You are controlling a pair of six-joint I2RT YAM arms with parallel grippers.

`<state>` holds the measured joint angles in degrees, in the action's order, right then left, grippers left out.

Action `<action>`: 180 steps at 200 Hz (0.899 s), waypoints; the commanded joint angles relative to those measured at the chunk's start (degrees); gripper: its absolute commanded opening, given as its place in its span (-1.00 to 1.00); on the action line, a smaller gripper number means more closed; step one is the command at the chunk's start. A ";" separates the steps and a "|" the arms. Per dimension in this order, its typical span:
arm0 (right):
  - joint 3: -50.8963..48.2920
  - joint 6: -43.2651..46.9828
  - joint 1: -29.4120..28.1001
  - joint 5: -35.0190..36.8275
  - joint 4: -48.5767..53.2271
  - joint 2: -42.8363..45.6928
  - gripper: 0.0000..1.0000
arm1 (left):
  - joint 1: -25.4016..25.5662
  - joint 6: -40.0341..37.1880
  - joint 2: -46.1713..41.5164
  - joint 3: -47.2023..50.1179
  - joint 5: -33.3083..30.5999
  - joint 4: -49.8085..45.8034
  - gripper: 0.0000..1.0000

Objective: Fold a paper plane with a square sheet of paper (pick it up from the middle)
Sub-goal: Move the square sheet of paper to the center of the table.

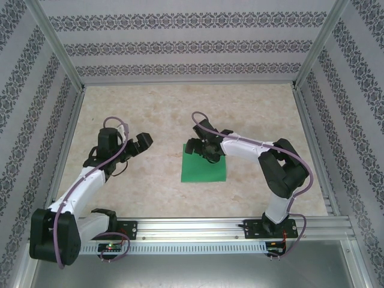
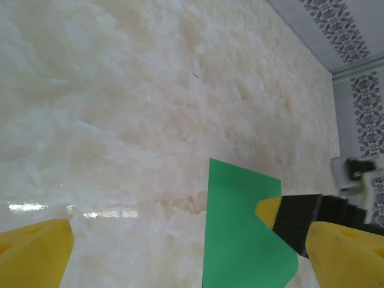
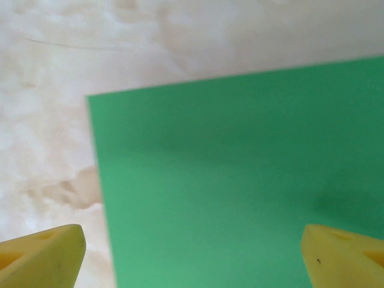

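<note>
Right tool (image 1: 200,150) gapes empty, tilted down over the square sheet of paper (image 1: 204,170); left tool (image 1: 141,143) likewise open.

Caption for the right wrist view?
Open right gripper hovers above the green square sheet of paper on marble table.

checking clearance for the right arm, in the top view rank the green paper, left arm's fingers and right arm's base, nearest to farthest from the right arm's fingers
1. square sheet of paper, under the right arm's fingers at its far left corner.
2. left arm's fingers, off to the left, clear of the paper.
3. right arm's base, on the rail, near right.
</note>
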<state>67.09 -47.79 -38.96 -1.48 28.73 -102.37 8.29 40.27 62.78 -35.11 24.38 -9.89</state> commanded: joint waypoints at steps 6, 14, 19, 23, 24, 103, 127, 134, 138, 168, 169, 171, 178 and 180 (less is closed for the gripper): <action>8.61 6.39 -2.18 5.65 9.99 3.49 0.96 | 1.02 -3.45 0.65 -5.83 0.24 -7.28 1.00; 8.78 6.81 -3.71 9.90 11.40 4.13 0.96 | 1.12 -5.39 1.10 -6.46 0.27 -7.11 1.00; 8.50 7.04 -4.69 13.28 11.88 4.46 0.96 | 1.19 -6.63 1.35 -6.65 0.34 -6.67 1.00; 8.20 6.98 -5.61 15.77 12.29 4.68 0.96 | 1.20 -7.49 1.64 -6.66 0.31 -6.49 1.00; 8.13 6.95 -5.87 15.77 12.48 4.75 0.96 | 1.20 -7.62 1.69 -6.69 0.27 -6.43 1.00; 6.45 -4.27 -13.39 20.96 9.83 2.89 0.96 | 1.72 -10.96 -4.53 -5.35 2.11 -9.99 1.00; 5.69 -5.99 -14.49 20.68 8.39 2.39 0.96 | 1.71 -12.23 -3.60 -7.45 1.41 -11.80 1.00; 5.88 -6.08 -13.93 18.44 8.32 1.44 0.96 | 1.72 -12.92 -3.28 -8.19 0.97 -12.50 1.00; 6.28 -6.09 -13.65 17.49 8.91 0.72 0.96 | 1.72 -13.17 -3.07 -8.51 0.85 -12.75 1.00; 9.13 -5.67 -13.95 18.01 13.33 -2.54 0.96 | 1.71 -11.84 -2.14 -9.16 0.66 -12.36 1.00; 9.08 -5.66 -13.91 17.96 13.26 -2.56 0.96 | 1.72 -11.68 -2.18 -9.17 0.66 -12.35 1.00; 8.99 -5.58 -13.87 17.88 13.12 -2.61 0.96 | 1.72 -11.46 -2.15 -9.11 0.58 -12.24 1.00; 8.69 -5.48 -13.50 17.30 12.41 -2.86 0.96 | 1.72 -10.74 -2.22 -8.81 0.50 -11.90 1.00; 8.61 -5.41 -13.38 17.05 12.27 -2.91 0.96 | 1.72 -10.67 -2.27 -8.72 0.49 -11.86 1.00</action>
<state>74.43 -52.66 -52.75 17.50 40.05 -103.96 9.45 29.17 60.47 -42.41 25.15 -21.56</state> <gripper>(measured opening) 0.980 0.999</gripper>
